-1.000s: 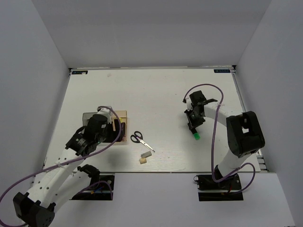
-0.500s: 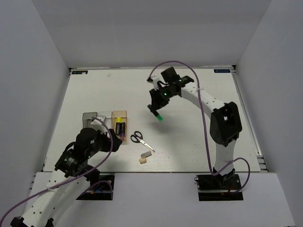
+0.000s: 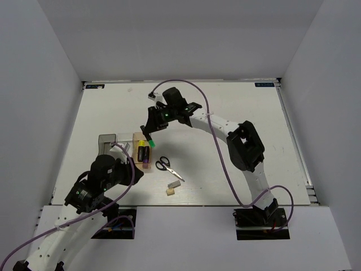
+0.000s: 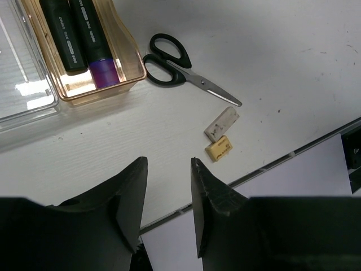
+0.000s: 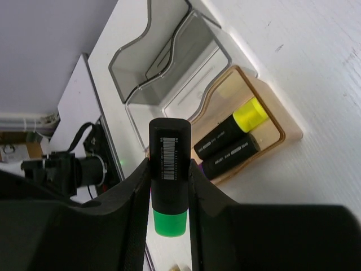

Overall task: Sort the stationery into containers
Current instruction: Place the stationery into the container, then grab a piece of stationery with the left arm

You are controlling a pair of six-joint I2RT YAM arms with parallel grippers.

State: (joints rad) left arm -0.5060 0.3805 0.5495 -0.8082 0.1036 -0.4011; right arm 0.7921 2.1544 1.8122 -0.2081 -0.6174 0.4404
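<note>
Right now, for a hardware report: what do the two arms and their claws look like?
The left arm and right arm share white links and black joint housings. A purple cable loops loosely beside each. The left claw and right claw are matte black with two blunt fingers. A green light glows near the right wrist.

No wording legible: barcode label point(image 5: 169, 149) on the green highlighter point(image 5: 168, 180), digits too small to read; white print along the two black highlighters point(image 4: 63, 34) in the amber tray point(image 4: 128, 48), blurred; small blue stickers point(image 3: 95, 86) at the far corners of the table point(image 3: 225, 169), unreadable.
</note>
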